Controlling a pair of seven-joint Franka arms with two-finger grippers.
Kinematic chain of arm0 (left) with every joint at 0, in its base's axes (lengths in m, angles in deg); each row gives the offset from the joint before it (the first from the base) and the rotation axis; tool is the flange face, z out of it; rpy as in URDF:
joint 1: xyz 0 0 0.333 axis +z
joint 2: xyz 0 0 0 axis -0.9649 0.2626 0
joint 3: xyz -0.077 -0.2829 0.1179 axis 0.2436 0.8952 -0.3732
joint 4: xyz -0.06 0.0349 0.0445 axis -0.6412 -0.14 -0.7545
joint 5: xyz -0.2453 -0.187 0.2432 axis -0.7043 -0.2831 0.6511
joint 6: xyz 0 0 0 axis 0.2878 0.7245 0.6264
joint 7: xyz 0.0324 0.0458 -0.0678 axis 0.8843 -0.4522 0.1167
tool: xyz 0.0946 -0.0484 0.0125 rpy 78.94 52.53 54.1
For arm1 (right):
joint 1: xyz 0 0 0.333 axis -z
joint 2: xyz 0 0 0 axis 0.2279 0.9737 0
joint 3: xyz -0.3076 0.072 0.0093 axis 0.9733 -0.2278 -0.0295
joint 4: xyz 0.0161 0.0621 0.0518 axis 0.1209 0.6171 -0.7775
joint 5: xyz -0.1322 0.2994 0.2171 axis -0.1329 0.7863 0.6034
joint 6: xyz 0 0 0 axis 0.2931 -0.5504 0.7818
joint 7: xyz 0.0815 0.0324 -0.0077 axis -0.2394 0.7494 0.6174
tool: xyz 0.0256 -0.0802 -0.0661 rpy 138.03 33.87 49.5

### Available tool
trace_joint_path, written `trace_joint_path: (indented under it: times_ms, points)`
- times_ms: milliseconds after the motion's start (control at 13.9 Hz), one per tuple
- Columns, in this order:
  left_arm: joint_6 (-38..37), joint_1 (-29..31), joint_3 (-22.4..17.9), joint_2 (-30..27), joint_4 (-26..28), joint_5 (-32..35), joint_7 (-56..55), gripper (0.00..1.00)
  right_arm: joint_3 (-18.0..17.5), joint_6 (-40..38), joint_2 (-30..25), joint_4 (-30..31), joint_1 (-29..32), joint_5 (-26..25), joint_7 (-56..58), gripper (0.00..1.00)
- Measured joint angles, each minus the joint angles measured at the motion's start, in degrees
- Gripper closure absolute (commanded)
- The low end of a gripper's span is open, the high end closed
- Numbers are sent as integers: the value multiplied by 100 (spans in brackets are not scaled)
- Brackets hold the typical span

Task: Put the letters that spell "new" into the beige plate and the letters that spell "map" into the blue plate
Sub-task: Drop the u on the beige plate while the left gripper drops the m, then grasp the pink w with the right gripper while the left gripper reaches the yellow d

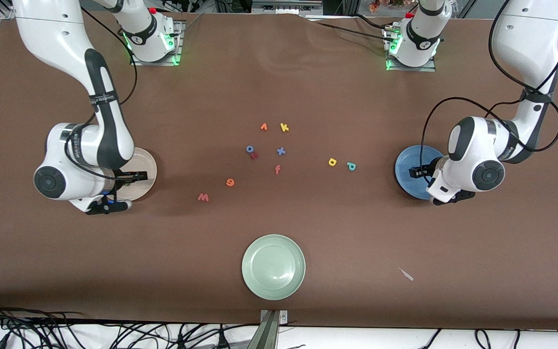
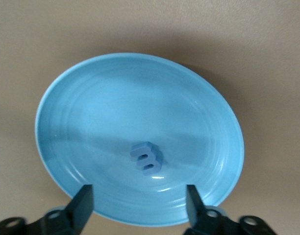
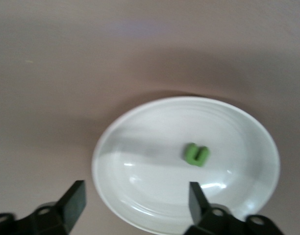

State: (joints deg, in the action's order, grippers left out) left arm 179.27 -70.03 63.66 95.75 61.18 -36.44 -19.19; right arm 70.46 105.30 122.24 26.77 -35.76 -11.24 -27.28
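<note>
The periwinkle m (image 2: 146, 157) lies inside the blue plate (image 2: 86, 103) (image 1: 405, 167), and my left gripper (image 2: 139, 200) (image 1: 418, 171) hangs open above it, holding nothing. The green n (image 3: 196, 154) lies in the beige plate (image 3: 135, 161) (image 1: 147, 165); my right gripper (image 3: 135, 198) (image 1: 132, 176) hovers open over that plate. On the cloth between the plates lie the salmon w (image 1: 203, 197), the orange e (image 1: 230, 182), the yellow a (image 1: 332, 162) and the teal p (image 1: 351, 166).
Mid-table lie a yellow k (image 1: 284, 127), an orange letter (image 1: 264, 127), a blue o (image 1: 249, 149), a dark red r (image 1: 254, 155), a blue x (image 1: 281, 151) and an orange f (image 1: 277, 169). A pale green plate (image 1: 273, 266) sits nearest the front camera, a white scrap (image 1: 406, 274) beside it.
</note>
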Motion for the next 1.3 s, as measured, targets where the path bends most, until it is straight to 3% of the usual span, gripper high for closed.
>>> trace_joint_path:
  times_ms: [576, 864, 1151, 1295]
  points:
    - [-852, -3, 37, -654, -309, 0, 0, 0, -766, 524, 8, -254, -448, -5, 727, 0]
    - [-1275, -4, 53, -834, -607, 0, 258, 0, -812, 1069, 24, -175, -572, -57, 1951, 0]
    - [-1636, -32, 147, -958, -871, -27, 362, 0, -833, 1717, 187, -10, -883, -871, 2536, 0]
    - [-1654, -51, 316, -1016, -904, -266, 329, 0, -836, 1935, 328, -5, -1030, -981, 2724, 0]
